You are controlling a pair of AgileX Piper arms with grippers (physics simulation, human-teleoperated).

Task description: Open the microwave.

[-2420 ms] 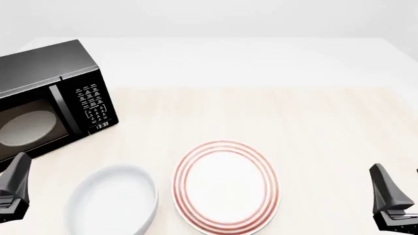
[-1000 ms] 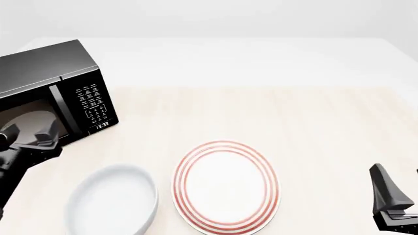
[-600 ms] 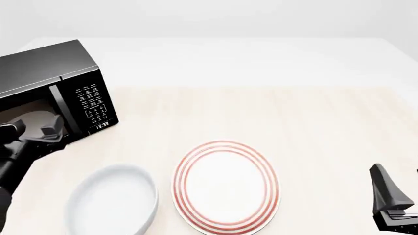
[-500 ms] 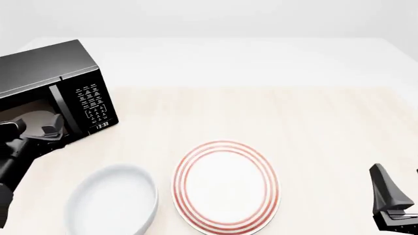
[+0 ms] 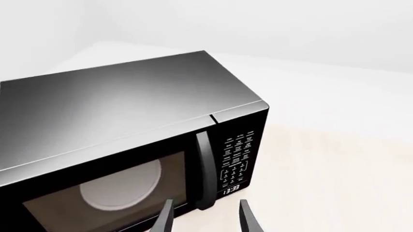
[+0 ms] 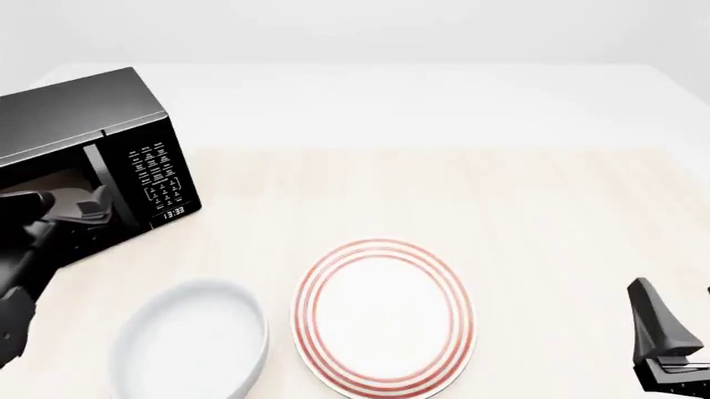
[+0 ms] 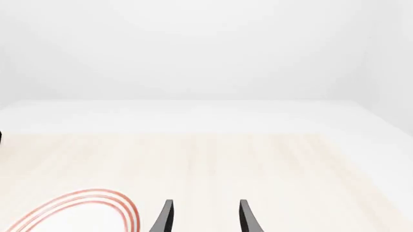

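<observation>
2 arms are in my views: left gripper point(image 6: 78, 208), fingers spread apart, sits just before the handle point(image 5: 204, 169) of the closed microwave point(image 6: 83, 158) at the desk's point(image 6: 466, 191) far left, while right gripper point(image 7: 203, 217) hangs released, holding nothing.

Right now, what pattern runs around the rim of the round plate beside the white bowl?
Concentric red rings on the round white plate; the front view shows them best.
</observation>
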